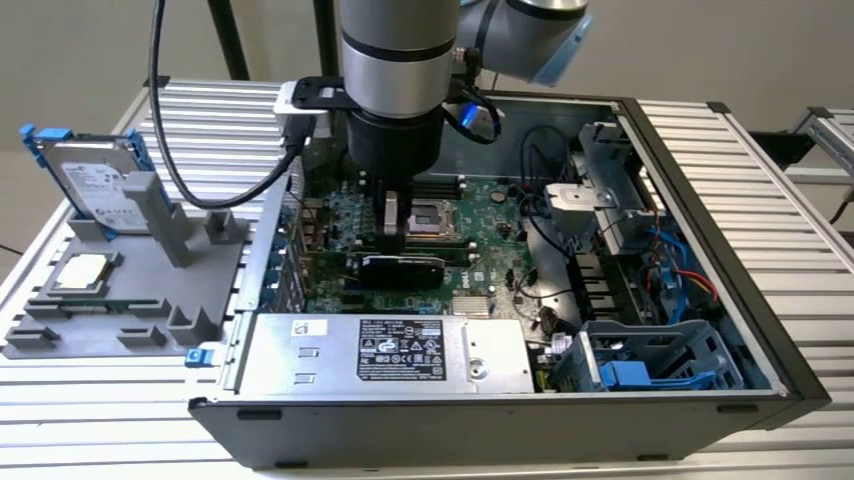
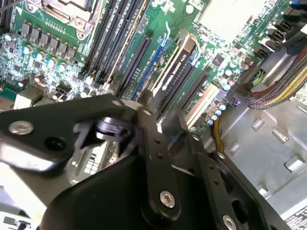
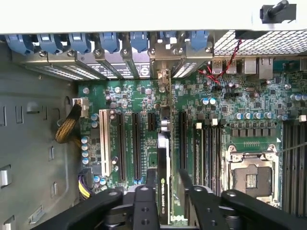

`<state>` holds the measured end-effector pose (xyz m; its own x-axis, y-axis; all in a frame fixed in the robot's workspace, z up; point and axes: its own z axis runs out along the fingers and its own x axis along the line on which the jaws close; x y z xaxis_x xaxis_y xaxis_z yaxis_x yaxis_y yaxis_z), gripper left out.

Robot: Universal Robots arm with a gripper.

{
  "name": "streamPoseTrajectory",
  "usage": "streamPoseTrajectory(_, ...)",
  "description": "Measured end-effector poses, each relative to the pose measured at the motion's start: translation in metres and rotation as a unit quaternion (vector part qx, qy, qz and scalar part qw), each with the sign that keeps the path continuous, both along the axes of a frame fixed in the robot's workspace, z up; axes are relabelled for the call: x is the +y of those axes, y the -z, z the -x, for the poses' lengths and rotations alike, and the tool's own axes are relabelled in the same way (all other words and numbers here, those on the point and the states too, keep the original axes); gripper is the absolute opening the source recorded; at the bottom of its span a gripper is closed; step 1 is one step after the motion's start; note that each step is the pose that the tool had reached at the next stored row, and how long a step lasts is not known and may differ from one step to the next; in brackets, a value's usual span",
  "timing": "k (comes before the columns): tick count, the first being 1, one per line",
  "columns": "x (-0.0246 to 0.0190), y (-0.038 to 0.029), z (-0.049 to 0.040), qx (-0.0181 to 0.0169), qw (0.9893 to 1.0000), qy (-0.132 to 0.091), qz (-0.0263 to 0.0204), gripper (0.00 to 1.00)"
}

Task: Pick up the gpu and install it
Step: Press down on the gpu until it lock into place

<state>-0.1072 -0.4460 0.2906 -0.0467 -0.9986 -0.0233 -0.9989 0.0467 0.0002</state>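
The open computer case (image 1: 747, 250) lies on its side on a ribbed metal table (image 1: 787, 160), and the arm (image 1: 394, 70) reaches straight down into it, so nearly everything of note sits under or around the gripper (image 1: 390, 232). Directly beneath the gripper spreads the green motherboard (image 1: 494, 250), with the empty CPU socket (image 1: 438, 215) just beside the fingers toward the exterior view's right. The silver power supply (image 1: 387, 350) lies in the case on the camera's side of the gripper, below it in the exterior view. Outside the case, well apart from the gripper toward the exterior view's left, a grey holder tray (image 1: 120, 300) carries an upright hard drive (image 1: 100, 185) with a blue frame and a small square CPU chip (image 1: 80, 272). The gpu (image 1: 400, 268) stands on edge in the motherboard, right under the gripper; in the first wrist view its black top edge (image 3: 163, 191) runs between the two fingers (image 3: 144, 206), lined up with the expansion slots (image 3: 135, 143) and pointing toward the rear brackets. The second wrist view shows the same card (image 2: 175, 67) upright among the slots just past the fingertips (image 2: 146, 103). The fingers straddle the card's edge closely, but whether they are pressing on it or have let go cannot be told.
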Motion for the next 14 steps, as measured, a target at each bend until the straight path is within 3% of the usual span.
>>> streamPoseTrajectory(14, 0.0, -0.0018, 0.0, 0.0, 1.0, 0.0, 0.0001, 0.0)
